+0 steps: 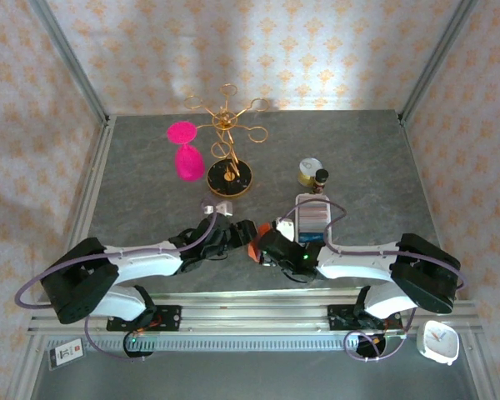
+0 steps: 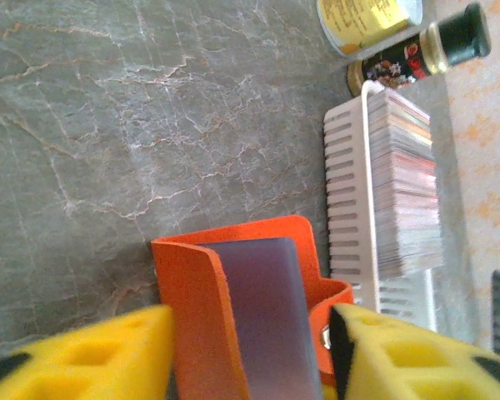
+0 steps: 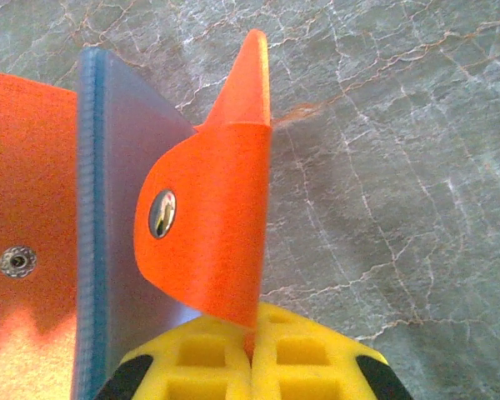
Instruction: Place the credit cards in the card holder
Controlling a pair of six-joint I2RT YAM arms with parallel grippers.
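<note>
The card holder (image 1: 253,249) is held open between the two arms toward the near side of the table (image 1: 142,175). The right fingers (image 3: 308,358) pinch tight on its snap flap, while the left fingers (image 2: 83,358) stand about half apart around its folded body; whether they press it I cannot tell. The credit cards (image 2: 404,183) stand on edge in the white slotted tray (image 2: 346,167), just beyond-right of the holder and nearer the right arm.

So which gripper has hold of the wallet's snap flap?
The right gripper: its fingers are shut on the orange snap flap of the card holder. The left gripper's spread fingers instead stand around the holder's body, one on either side.
</note>
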